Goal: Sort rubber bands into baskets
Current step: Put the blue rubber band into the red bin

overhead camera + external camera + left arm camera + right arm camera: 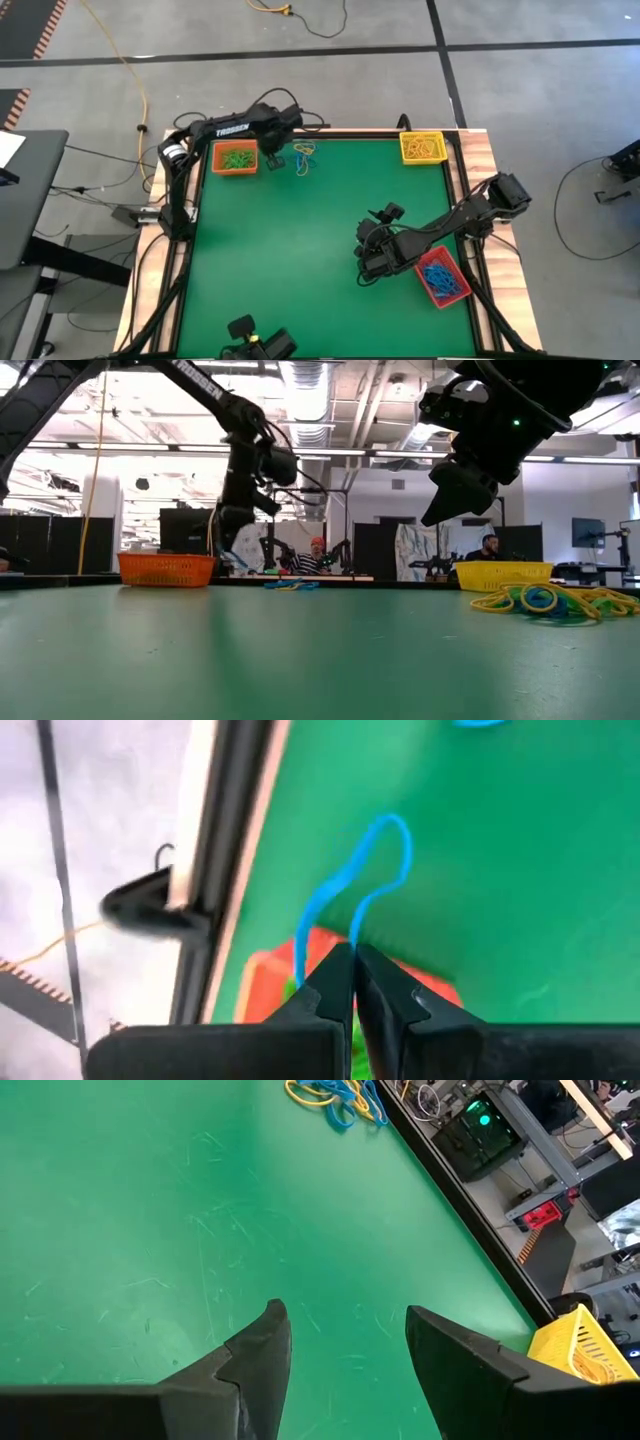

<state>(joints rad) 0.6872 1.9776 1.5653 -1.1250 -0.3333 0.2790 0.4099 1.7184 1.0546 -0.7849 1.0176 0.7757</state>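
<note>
Clearly orange basket (235, 158) w/ green bands (237, 157), red basket (441, 278) w/ blue bands (439, 279).

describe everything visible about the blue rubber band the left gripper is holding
The blue rubber band is a thin elastic loop, stretched into a long narrow shape. The left gripper has its fingers shut on one end, so the rest hangs free above the green table, next to the orange basket. Nothing else touches it.

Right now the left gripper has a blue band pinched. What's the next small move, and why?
Probably carry it toward the orange basket. The left gripper is shut on a blue rubber band just right of the orange basket, the nearest one, though it holds green bands; the blue ones lie in the red one.
</note>
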